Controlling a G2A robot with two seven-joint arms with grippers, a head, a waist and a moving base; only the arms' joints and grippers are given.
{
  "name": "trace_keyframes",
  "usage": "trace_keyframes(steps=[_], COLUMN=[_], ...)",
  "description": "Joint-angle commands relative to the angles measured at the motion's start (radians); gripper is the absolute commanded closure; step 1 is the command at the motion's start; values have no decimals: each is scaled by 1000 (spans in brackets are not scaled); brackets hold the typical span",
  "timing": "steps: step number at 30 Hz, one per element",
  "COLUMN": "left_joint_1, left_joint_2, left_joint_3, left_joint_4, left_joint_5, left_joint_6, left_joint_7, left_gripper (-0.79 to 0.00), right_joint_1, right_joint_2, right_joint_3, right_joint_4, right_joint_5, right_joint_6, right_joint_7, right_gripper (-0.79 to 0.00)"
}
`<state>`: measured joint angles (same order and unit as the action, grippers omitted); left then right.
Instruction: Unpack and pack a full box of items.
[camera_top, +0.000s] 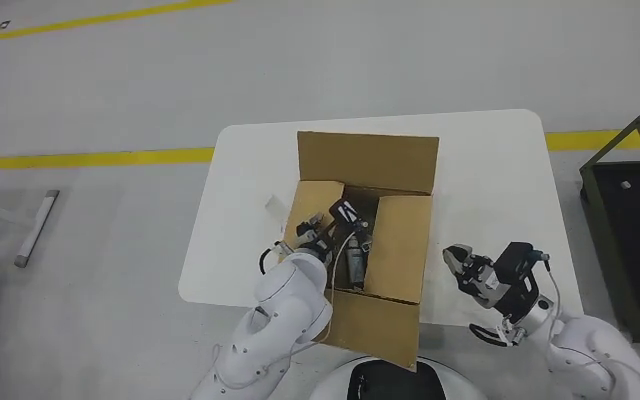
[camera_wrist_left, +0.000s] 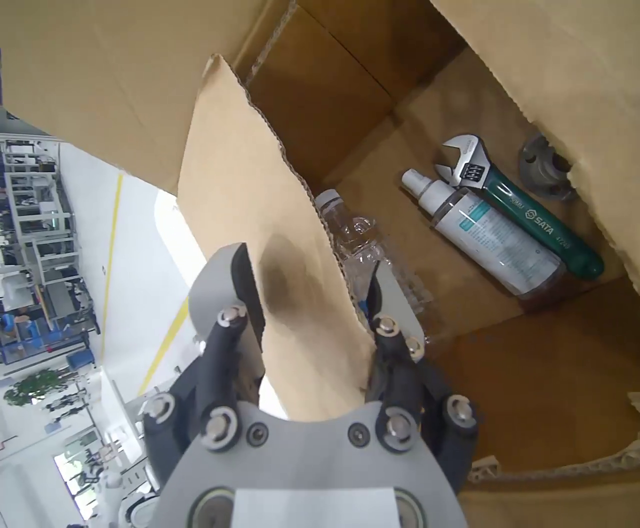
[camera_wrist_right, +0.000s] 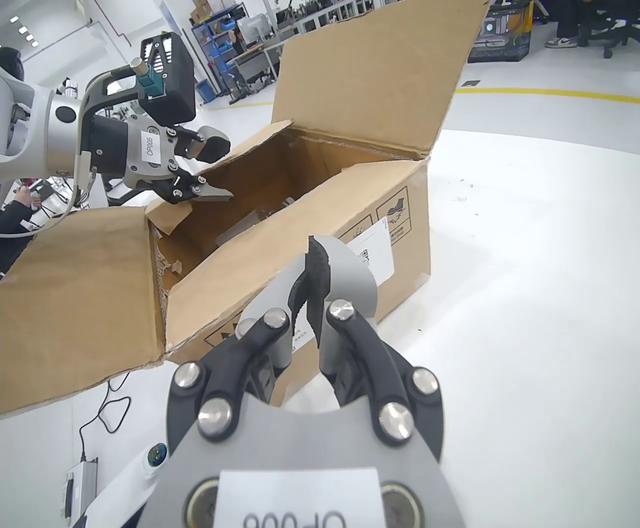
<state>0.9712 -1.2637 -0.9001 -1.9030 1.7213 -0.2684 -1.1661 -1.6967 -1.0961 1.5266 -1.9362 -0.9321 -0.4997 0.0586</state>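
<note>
The brown cardboard box (camera_top: 368, 160) stands open on the white table (camera_top: 500, 170), with a green-handled wrench (camera_wrist_left: 525, 220) on its floor. The left gripper (camera_wrist_left: 308, 272) straddles its side flap (camera_wrist_left: 240, 190), jaws spread. Beside the box, the right gripper (camera_wrist_right: 312, 270) is clenched empty. Unpacking looks barely begun; next, reach past the flap.

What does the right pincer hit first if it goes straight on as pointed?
Most likely the cardboard box, on its side wall near the white label. The right pincer, shut, points at that wall from outside the box. How far off it is, I can't tell.
</note>
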Motion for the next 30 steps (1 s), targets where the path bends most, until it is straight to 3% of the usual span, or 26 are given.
trace_keyframes(steps=[1,11,12,13,24,30], left_joint_1=[5,15,13,14,-1,-17], left_joint_2=[-3,-21,-22,-24,-19,-11], left_joint_3=[-9,-93,-100,-106,-151,-178], left_joint_4=[-9,-81,-85,-86,-117,-135], left_joint_5=[-18,-240,-252,-269,-152,-22], left_joint_6=[12,112,121,130,84,3], left_joint_7=[-1,33,36,42,64,27], left_gripper=[0,0,-286,-785,-785,-785], right_joint_1=[1,27,32,38,95,100], right_joint_2=[0,1,2,2,1,0], right_joint_3=[4,62,69,75,3,-21], right_joint_4=[-3,-13,-16,-22,-23,-18], right_joint_5=[4,69,83,94,64,35], right_joint_6=[3,10,8,6,-16,-15], right_joint_7=[-2,-10,-6,-1,78,87], right_gripper=[0,0,0,0,0,0])
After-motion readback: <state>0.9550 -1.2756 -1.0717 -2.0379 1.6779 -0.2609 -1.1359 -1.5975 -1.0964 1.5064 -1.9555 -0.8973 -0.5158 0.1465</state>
